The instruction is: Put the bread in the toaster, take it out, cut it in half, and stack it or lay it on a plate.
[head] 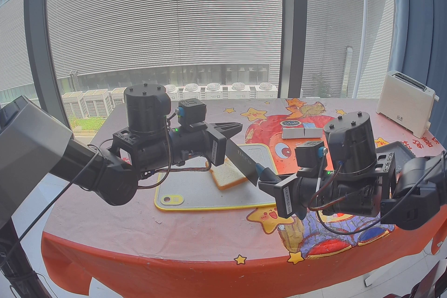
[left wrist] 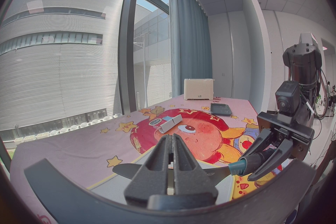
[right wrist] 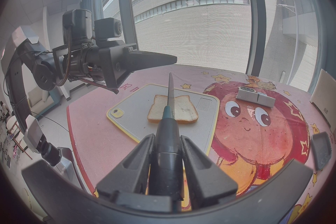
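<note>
The right hand (head: 267,183) grips the knife (head: 244,160) by its handle, the blade angled over the bread slice (head: 225,176), which lies flat on the cutting board (head: 200,194). The blade may be touching the crust. The left hand (head: 236,127) hangs above the board, fingers pressed together and empty. The toaster (head: 406,102) stands at the far right corner of the worktop (head: 186,229).

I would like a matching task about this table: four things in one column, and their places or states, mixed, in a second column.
1. bread
2. knife
3. toaster
4. left gripper

a. shut, holding nothing
b. at the far right edge of the table
c. lying on the cutting board
d. held in the right gripper

Pairs: 1-c, 2-d, 3-b, 4-a.
</note>
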